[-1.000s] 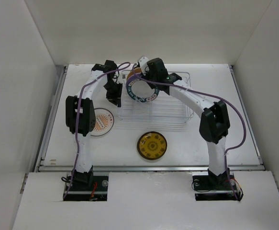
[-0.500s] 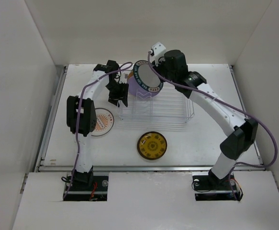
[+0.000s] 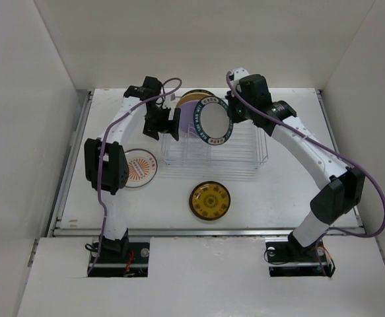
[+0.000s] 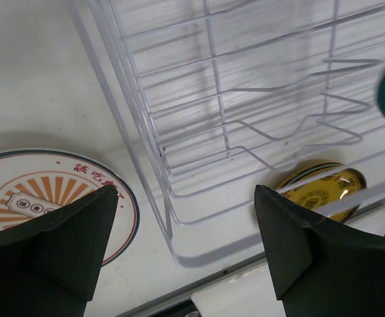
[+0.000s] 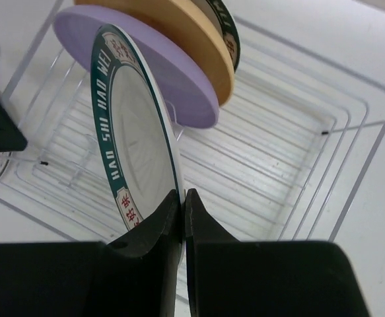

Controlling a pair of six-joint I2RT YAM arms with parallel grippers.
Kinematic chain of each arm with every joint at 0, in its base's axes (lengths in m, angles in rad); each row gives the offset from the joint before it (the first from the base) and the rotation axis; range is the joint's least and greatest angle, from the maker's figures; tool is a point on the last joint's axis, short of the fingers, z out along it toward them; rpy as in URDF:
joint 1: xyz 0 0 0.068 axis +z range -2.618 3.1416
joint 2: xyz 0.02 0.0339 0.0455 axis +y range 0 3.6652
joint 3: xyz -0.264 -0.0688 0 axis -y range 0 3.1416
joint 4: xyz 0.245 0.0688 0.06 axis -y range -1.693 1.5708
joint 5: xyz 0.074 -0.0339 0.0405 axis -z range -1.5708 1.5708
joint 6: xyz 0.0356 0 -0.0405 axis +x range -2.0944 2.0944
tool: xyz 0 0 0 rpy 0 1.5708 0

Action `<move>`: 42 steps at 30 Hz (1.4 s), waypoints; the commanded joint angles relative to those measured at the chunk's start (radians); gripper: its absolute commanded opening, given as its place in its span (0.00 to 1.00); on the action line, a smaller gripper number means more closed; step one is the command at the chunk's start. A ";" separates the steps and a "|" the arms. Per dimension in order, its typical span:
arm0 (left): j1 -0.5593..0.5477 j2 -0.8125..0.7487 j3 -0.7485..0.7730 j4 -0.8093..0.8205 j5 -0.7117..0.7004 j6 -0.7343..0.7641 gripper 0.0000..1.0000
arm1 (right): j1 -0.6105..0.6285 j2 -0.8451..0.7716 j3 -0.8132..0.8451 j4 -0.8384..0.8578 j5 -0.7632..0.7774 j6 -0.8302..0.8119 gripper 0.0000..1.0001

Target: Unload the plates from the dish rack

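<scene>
My right gripper [image 5: 182,205] is shut on the rim of the white plate with a dark teal rim [image 5: 136,152], which it holds on edge above the dish rack [image 5: 350,152]. In the top view this plate [image 3: 215,122] hangs over the rack [image 3: 245,155]. A lilac plate [image 5: 179,86] and a tan plate [image 5: 172,33] stand on edge at the rack's far end. My left gripper [image 4: 185,244] is open and empty over the rack's left end [image 4: 149,191]. On the table lie the orange sunburst plate [image 3: 139,167] and the dark brown and yellow plate [image 3: 210,200].
Behind the tan plate, another dark-rimmed plate edge [image 5: 222,26] shows. The sunburst plate [image 4: 40,198] lies just left of the rack. White walls close in the table on the left, right and back.
My right arm has lifted the teal-rimmed plate up out of the rack and swung it to the right. My left gripper, shut a second ago, has opened beside the rack.
</scene>
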 commanded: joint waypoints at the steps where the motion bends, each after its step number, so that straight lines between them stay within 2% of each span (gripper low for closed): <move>1: 0.001 -0.152 -0.002 0.039 -0.009 0.012 0.83 | -0.055 -0.046 0.006 0.037 -0.079 0.168 0.00; 3: 0.001 -0.186 -0.002 0.050 -0.009 0.012 0.83 | -0.076 -0.046 -0.004 0.048 -0.136 0.231 0.00; 5: 0.001 -0.236 -0.018 0.066 -0.009 0.021 0.83 | -0.086 -0.072 -0.056 0.118 -0.257 0.265 0.00; 7: 0.001 -0.272 -0.030 0.106 0.031 0.035 0.79 | -0.086 -0.081 -0.090 0.166 -0.363 0.320 0.00; 11: -0.010 -0.297 -0.030 0.090 0.083 0.078 0.76 | -0.086 -0.091 -0.170 0.258 -0.459 0.386 0.00; 16: -0.010 -0.234 -0.007 0.005 0.134 0.126 0.76 | -0.086 -0.138 -0.228 0.341 -0.521 0.396 0.00; 24: -0.010 -0.211 -0.007 0.016 0.229 0.126 0.76 | -0.086 -0.148 -0.299 0.448 -0.679 0.425 0.00; 26: -0.010 -0.211 0.004 0.016 0.270 0.137 0.72 | -0.086 -0.148 -0.310 0.473 -0.730 0.425 0.00; 31: -0.010 -0.231 0.004 -0.057 0.437 0.208 0.00 | -0.086 -0.137 -0.310 0.485 -0.748 0.425 0.00; 33: 0.002 -0.231 -0.016 -0.093 0.494 0.232 0.00 | -0.086 -0.128 -0.300 0.496 -0.759 0.425 0.00; 35: 0.048 -0.220 -0.016 -0.142 0.617 0.258 0.00 | -0.086 -0.128 -0.300 0.496 -0.759 0.425 0.00; 39: 0.140 -0.234 -0.027 -0.176 0.718 0.272 0.00 | -0.086 -0.105 -0.282 0.486 -0.773 0.425 0.00; 40: 0.157 -0.246 -0.027 -0.196 0.718 0.288 0.00 | -0.086 -0.080 -0.282 0.486 -0.782 0.425 0.05; 41: 0.184 -0.258 -0.027 -0.232 0.718 0.305 0.00 | -0.086 -0.066 -0.267 0.477 -0.791 0.425 0.26; 42: 0.198 -0.258 -0.027 -0.252 0.718 0.323 0.00 | -0.086 -0.054 -0.258 0.477 -0.812 0.425 0.37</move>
